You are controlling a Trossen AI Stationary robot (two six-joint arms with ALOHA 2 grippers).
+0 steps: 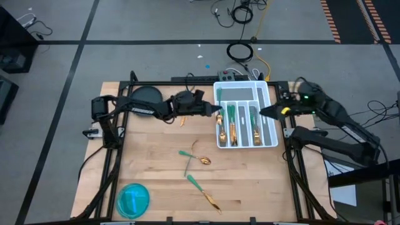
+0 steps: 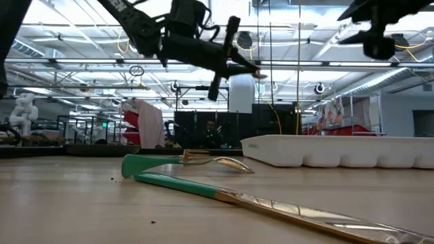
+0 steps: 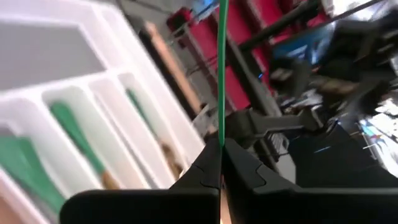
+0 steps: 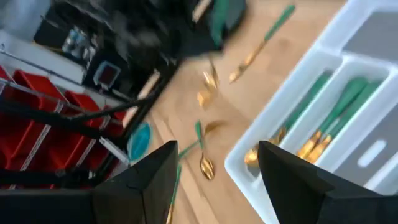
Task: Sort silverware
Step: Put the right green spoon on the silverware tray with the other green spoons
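My left gripper [image 1: 216, 111] reaches from the table's left to the left edge of the white tray [image 1: 273, 125] and is shut on one piece of silverware, whose thin teal handle [image 3: 221, 74] runs across the fingertips. Its gold head shows by the fingertips. The tray's slots hold several gold-and-teal pieces [image 1: 232, 122]. Two more pieces lie crossed on the wood at mid-table [image 1: 194, 156], and a third [image 1: 203, 190] lies nearer the front. My right gripper [image 1: 265, 111] hovers open over the tray's right side, with nothing between its fingers [image 4: 155, 180]. My left gripper pinches the piece's slim teal handle [image 3: 221, 135] between its two fingertips. The handle lies across the fingers and sticks out toward the back of the tray. The fingers come nearly level from the table's left. The piece is lifted clear, well above the table in the low view [image 2: 239, 66].
A blue round bowl [image 1: 133, 200] stands at the near left corner. A dark round object [image 1: 147, 94] sits at the far left, and a small control box [image 1: 228, 76] with cables is behind the tray. Bare wood lies right of the loose pieces.
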